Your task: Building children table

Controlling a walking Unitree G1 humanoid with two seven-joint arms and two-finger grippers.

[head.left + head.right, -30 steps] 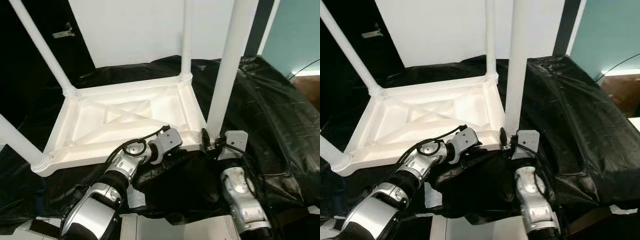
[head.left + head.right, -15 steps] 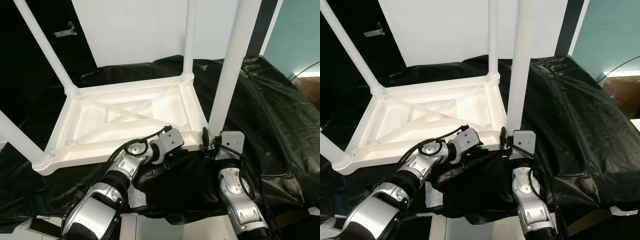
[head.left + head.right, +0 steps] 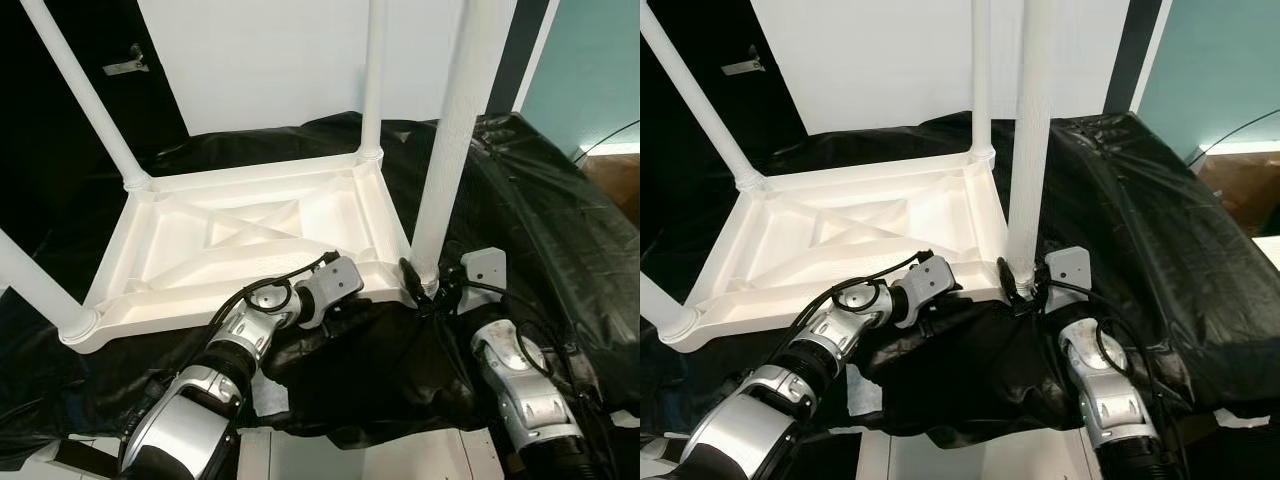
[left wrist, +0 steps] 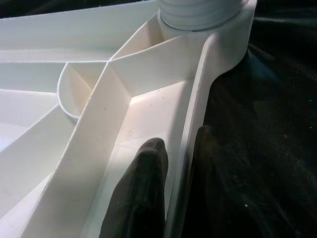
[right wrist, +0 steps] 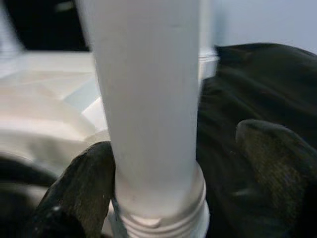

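Your white children's table (image 3: 250, 240) lies upside down on a black sheet (image 3: 540, 220) that covers the surface beneath it, with its ribbed underside facing up. Four white legs rise from its corners: the near-right leg (image 3: 447, 140), the far-right leg (image 3: 373, 80), the far-left leg (image 3: 85, 95) and the near-left leg (image 3: 30, 280).

Your left gripper (image 4: 173, 173) sits at the table's near rim (image 4: 198, 99). Its jaws pinch that rim: one finger (image 4: 141, 193) lies inside the tray-like underside, the other presses the rim's outer face against the black sheet.

Your right gripper (image 5: 163, 188) is at the foot of the near-right leg, just above the threaded collar (image 5: 163, 218) where the leg meets the corner socket. One black finger (image 5: 79, 188) touches the leg's side; the other finger (image 5: 272, 163) stands apart from it, so the jaws are spread around the leg rather than clamped on it.

Surroundings: a white panel (image 3: 280, 60) stands behind the table, with a dark area to its left that bears a small metal fitting (image 3: 125, 65). A teal wall (image 3: 590, 70) lies to the right. The bunched folds of the black sheet crowd the near edge of the table and hide what lies under your forearms.
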